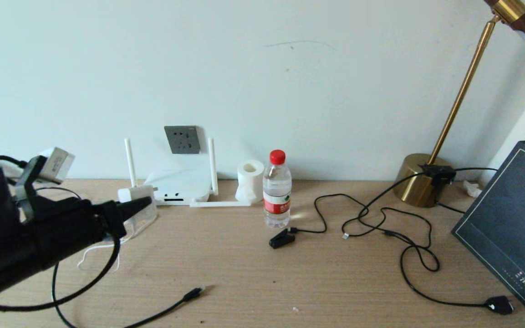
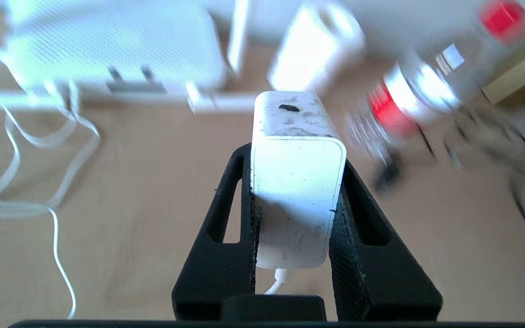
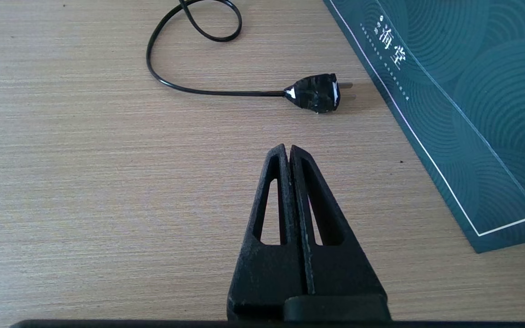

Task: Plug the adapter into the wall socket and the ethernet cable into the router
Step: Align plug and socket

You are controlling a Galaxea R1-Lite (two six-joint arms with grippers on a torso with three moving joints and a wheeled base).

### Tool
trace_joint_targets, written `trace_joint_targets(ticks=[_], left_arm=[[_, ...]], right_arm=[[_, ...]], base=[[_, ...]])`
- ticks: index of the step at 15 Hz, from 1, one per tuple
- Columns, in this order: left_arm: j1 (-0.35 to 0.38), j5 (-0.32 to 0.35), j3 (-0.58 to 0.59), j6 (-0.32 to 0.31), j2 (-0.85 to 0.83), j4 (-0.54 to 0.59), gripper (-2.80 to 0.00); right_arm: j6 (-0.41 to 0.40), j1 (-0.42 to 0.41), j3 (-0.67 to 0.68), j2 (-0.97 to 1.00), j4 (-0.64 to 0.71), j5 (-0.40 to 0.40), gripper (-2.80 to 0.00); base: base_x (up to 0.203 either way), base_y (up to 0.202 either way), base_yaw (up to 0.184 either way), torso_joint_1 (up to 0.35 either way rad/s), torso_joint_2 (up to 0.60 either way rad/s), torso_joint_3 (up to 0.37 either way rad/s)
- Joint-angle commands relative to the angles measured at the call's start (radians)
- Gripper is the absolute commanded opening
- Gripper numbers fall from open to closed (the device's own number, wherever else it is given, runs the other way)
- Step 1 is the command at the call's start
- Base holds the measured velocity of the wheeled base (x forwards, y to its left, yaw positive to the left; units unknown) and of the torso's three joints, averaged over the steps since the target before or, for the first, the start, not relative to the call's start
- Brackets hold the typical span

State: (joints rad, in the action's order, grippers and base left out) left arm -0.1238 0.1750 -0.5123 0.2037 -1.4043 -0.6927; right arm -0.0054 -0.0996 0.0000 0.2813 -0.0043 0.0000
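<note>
Left gripper (image 2: 296,150) clamps the adapter (image 2: 296,182) between both fingers, above the desk (image 1: 253,273) and short of the wall.

Ahead of the fingertips sits the router (image 1: 178,187), close by, with the wall socket (image 1: 182,139) above and behind it; bare desk lies beneath and to the bottle (image 1: 277,190) side of the tool, while the adapter's white cord (image 2: 39,182) trails on the wood on its other side. The ethernet cable (image 1: 171,307) lies loose below the arm. The left arm reaches in low and nearly level, fingers aimed toward the wall. The right gripper (image 3: 288,152) hangs pinched together over open desk, a black plug (image 3: 317,92) just beyond its tips and a dark paper bag alongside.
</note>
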Motion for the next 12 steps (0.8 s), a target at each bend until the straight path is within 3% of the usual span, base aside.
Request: trace_joint_targets(ticks=[1, 4, 7, 9, 12], left_arm=[[-0.054, -0.123, -0.010, 0.010, -0.189, -0.150, -2.80], [-0.067, -0.222, -0.077, -0.002, -0.414, -0.351, -2.80], [-0.070, -0.298, -0.161, -0.080, -0.591, -0.572, -2.80], [-0.069, -0.314, -0.208, -0.154, -0.653, -0.703, -2.80], [-0.056, -0.316, -0.295, -0.215, -0.706, -0.765, -2.80]], right_arm=[[-0.001, 0.000, 0.000, 0.001, 0.000, 0.000, -2.80], [-0.001, 0.000, 0.000, 0.001, 0.000, 0.000, -2.80], [-0.001, 0.000, 0.000, 0.001, 0.000, 0.000, -2.80], [-0.001, 0.000, 0.000, 0.001, 0.000, 0.000, -2.80], [-0.001, 0.000, 0.000, 0.001, 0.000, 0.000, -2.80]], base=[[0.000, 0.000, 0.000, 0.000, 0.00, 0.000], [0.000, 0.000, 0.000, 0.000, 0.00, 0.000], [0.000, 0.000, 0.000, 0.000, 0.00, 0.000], [0.000, 0.000, 0.000, 0.000, 0.00, 0.000], [0.000, 0.000, 0.000, 0.000, 0.00, 0.000]])
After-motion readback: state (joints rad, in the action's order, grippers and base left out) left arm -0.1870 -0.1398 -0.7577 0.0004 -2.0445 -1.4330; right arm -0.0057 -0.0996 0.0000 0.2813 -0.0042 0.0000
